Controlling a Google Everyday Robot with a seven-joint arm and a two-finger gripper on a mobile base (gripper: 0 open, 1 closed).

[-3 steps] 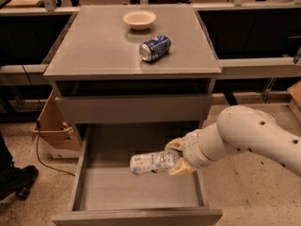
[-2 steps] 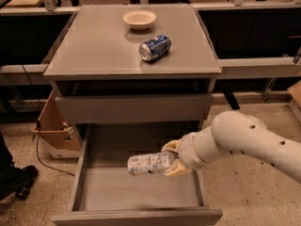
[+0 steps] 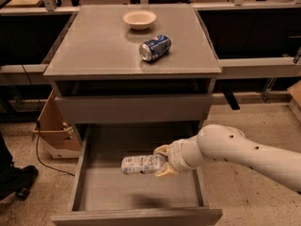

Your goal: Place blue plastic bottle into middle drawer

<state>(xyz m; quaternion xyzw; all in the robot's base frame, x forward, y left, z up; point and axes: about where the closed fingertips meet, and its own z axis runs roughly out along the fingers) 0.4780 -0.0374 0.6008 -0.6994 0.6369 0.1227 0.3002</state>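
The blue plastic bottle is a small clear bottle with a white-and-blue label. It lies sideways in my gripper, which is shut on its right end. The gripper holds it over the open middle drawer, above the grey floor, near the middle; a faint shadow lies on the floor below it. My white arm reaches in from the right over the drawer's right wall.
A blue-and-silver soda can lies on its side on the cabinet top, with a white bowl behind it. The drawer above shows only its closed front. A cardboard box stands left of the cabinet.
My gripper has moved left with the bottle, further over the middle of the open drawer. The can and bowl have not moved.
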